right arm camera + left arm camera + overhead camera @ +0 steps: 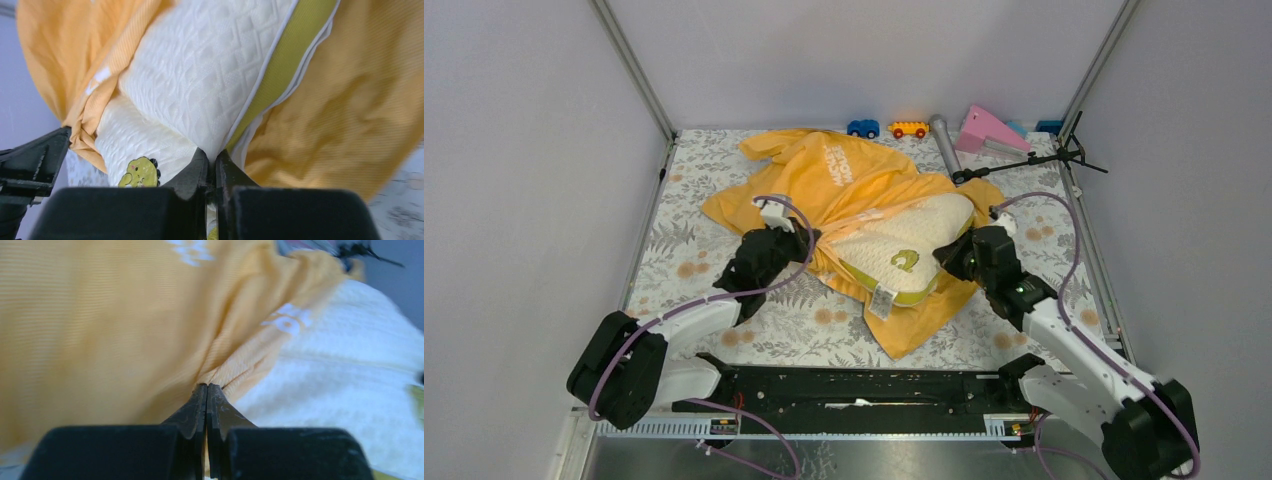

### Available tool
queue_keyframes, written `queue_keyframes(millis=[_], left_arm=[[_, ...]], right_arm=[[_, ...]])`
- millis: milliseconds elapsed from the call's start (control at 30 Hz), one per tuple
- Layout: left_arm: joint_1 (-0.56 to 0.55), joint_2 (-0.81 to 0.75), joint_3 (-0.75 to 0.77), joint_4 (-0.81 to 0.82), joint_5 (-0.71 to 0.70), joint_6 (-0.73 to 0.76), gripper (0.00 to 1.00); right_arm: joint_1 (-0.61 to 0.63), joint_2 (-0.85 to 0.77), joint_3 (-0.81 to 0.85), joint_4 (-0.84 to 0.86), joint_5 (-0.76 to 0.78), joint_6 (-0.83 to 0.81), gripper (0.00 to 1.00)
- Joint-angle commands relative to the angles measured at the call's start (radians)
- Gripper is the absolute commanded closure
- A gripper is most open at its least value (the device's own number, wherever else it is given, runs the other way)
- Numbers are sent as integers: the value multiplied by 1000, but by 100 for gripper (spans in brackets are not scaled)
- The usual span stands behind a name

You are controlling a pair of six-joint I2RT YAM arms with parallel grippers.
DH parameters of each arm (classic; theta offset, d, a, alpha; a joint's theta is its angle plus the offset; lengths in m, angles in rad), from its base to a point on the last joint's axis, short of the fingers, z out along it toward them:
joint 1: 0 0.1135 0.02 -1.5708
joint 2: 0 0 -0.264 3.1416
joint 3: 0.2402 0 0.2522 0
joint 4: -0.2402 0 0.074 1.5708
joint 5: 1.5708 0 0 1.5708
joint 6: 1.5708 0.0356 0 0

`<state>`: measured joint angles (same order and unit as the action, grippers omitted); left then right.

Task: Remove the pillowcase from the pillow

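The orange-yellow pillowcase [824,185] lies bunched over the far and left part of the cream pillow [904,245], with a flap spread under its near side. The pillow's right end, with its green logo and white tag, sticks out bare. My left gripper [809,240] is shut on a gathered fold of the pillowcase [125,330] at the pillow's left side; the pillow [350,370] shows to the right. My right gripper [954,255] is shut on the pillow's cream fabric [200,85] at its right end, beside the yellow-green band [285,60]. The pillowcase [345,105] hangs to the right.
Along the far edge lie a blue toy car [862,128], an orange toy car [909,128], a grey cylinder [945,143], a pink wedge [989,130] and a black tripod [1034,158]. Side rails and grey walls close in the floral mat [674,250].
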<state>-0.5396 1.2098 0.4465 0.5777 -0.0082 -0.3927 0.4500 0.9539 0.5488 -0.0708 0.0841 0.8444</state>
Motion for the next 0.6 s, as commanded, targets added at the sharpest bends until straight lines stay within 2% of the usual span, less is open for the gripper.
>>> queue_keyframes(millis=[0,133,333,467,567], left_arm=[[164,-14,-32,52,-28,-171,100],[188,-20,-22,-25,-90,-204,100],[193,-51,-27,-84,-190,-234,100],[194,-169,-85,-105,-325,-273,100],[194,-260,-138,-60,-353,-262,100]], right_arm=[[-10,-161,123,-240,392,-132,100],[-11,-268,164,-346,555,-153,100],[-11,-491,89,-301,641,-163,100],[-11,-478,97,-318,659,-181,100],[-11,-447,81,-267,578,-195,100]])
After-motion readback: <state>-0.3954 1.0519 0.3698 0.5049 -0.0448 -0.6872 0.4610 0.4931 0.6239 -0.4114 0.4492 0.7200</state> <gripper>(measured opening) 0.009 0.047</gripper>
